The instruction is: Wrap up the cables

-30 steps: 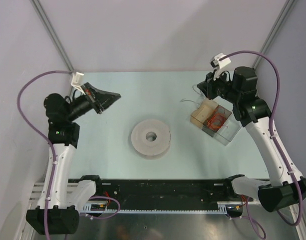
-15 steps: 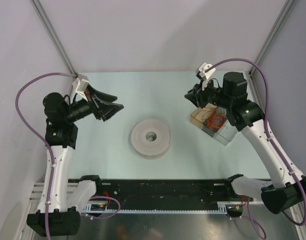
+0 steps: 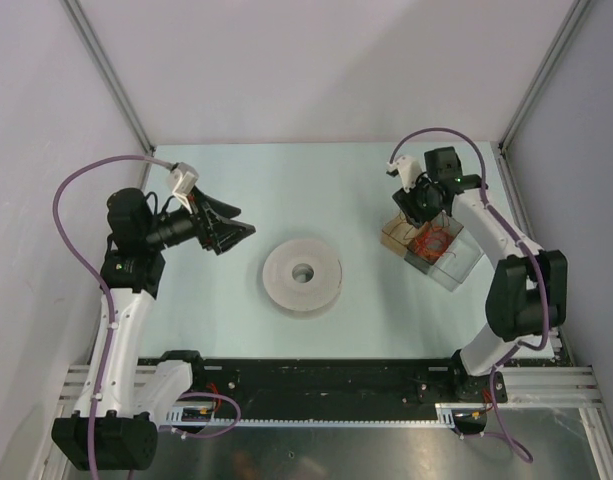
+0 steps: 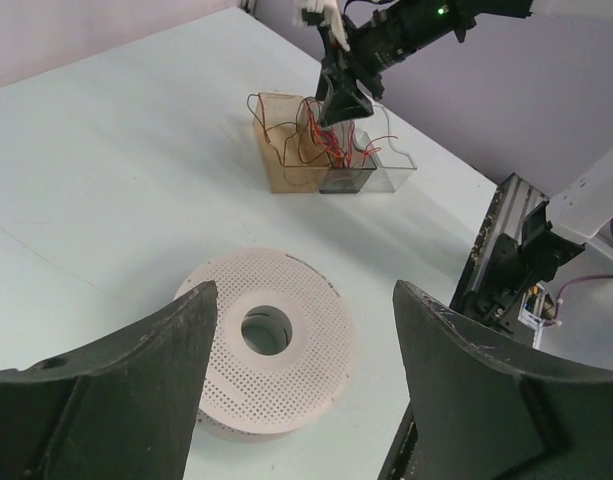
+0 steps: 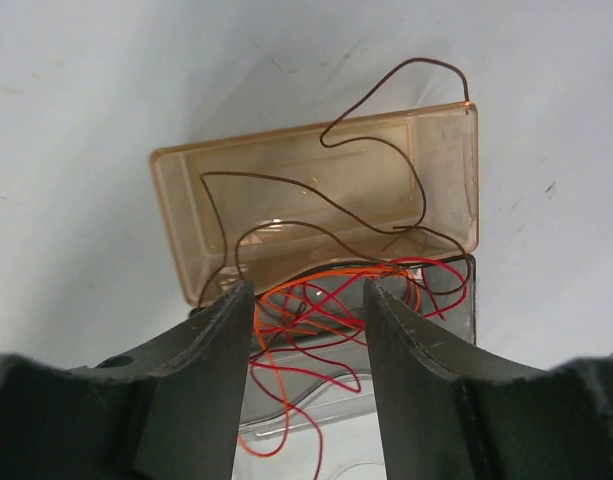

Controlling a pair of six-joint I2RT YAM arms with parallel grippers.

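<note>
In the right wrist view, the right gripper (image 5: 306,290) covers the lower edge of the orange box (image 5: 286,160) and much of the smoky clear box (image 5: 456,300). The thin dark wire (image 5: 426,61) drops behind the fingers among the red wires (image 5: 321,312), so its ends cannot be traced. In the top view it is too fine to follow. In the left wrist view, the left gripper (image 4: 301,295) hides the lower left rim of the spool (image 4: 286,375).

Robot lab test cell. Pale bench (image 3: 346,190) boxed in by plain lilac-grey walls (image 3: 316,70), with bare aluminium posts (image 3: 104,72) running to its far corners. A black slotted rail (image 3: 326,378) along the bench's near edge carries the left arm (image 3: 121,330) and right arm (image 3: 491,220). Purple cords (image 3: 436,130) loop off them.
</note>
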